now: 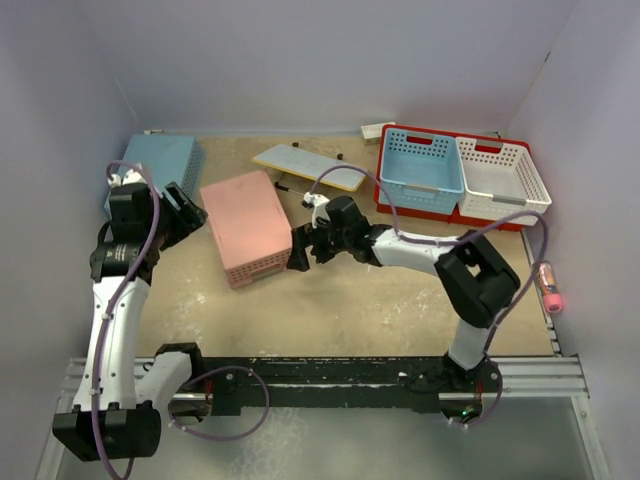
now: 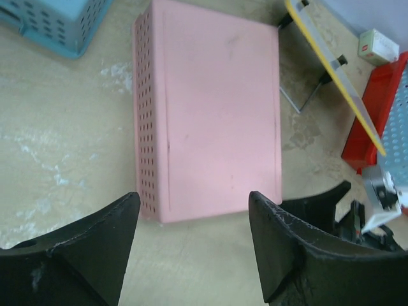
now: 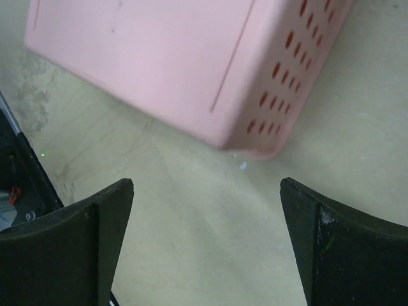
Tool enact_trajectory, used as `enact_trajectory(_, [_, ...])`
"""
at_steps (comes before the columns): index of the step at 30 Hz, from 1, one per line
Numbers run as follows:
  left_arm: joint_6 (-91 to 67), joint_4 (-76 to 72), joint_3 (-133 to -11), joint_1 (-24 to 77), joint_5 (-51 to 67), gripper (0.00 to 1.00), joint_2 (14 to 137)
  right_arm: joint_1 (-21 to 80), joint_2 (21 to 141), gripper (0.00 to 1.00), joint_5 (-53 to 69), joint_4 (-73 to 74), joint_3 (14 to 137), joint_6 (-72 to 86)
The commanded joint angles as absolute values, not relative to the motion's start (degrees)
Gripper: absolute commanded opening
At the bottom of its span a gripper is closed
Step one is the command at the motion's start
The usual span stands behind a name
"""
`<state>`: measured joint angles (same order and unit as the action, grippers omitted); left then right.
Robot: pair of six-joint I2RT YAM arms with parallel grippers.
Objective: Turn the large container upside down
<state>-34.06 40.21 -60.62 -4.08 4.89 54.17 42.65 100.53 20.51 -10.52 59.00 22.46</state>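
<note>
The bright red bin is at the back right, upright, with two smaller baskets standing in it; its red corner also shows in the left wrist view (image 2: 373, 121). Neither gripper is near it. The large container, an upside-down pink perforated basket (image 1: 245, 225) (image 2: 217, 108) (image 3: 172, 57), lies mid-table. My left gripper (image 1: 188, 215) (image 2: 194, 204) is open just left of the pink basket, nothing between its fingers. My right gripper (image 1: 300, 250) (image 3: 207, 185) stands wide open at the basket's right near corner, apart from it and empty.
A light-blue basket (image 1: 420, 165) and a white basket (image 1: 495, 175) fill the red bin. Another light-blue basket (image 1: 160, 165) (image 2: 51, 22) lies upturned at the back left. A yellow-edged board on a stand (image 1: 310, 165) (image 2: 331, 70) sits behind the pink basket. A small pink object (image 1: 548, 285) lies by the right wall.
</note>
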Motion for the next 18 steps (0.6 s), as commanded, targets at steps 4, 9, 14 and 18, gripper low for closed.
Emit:
enact_trajectory(4, [-34.0, 49.4, -61.2, -4.0, 6.4, 0.69, 52.0, 45.8, 111.2, 0.98, 30.2, -18.1, 71.0, 28.3])
enact_trajectory(9, [-33.2, 54.6, -61.2, -4.0, 7.7, 0.71, 52.0, 47.1, 113.3, 0.98, 33.0, -21.8, 75.9, 32.8])
enact_trajectory(14, [-34.5, 53.5, -55.4, -4.0, 11.1, 0.71, 49.3, 45.9, 109.6, 0.98, 34.2, -20.1, 73.4, 33.6])
enact_trajectory(18, [-37.1, 52.8, -51.5, -3.7, 11.9, 0.71, 47.0, 42.8, 101.0, 0.98, 27.3, -15.3, 65.9, 31.2])
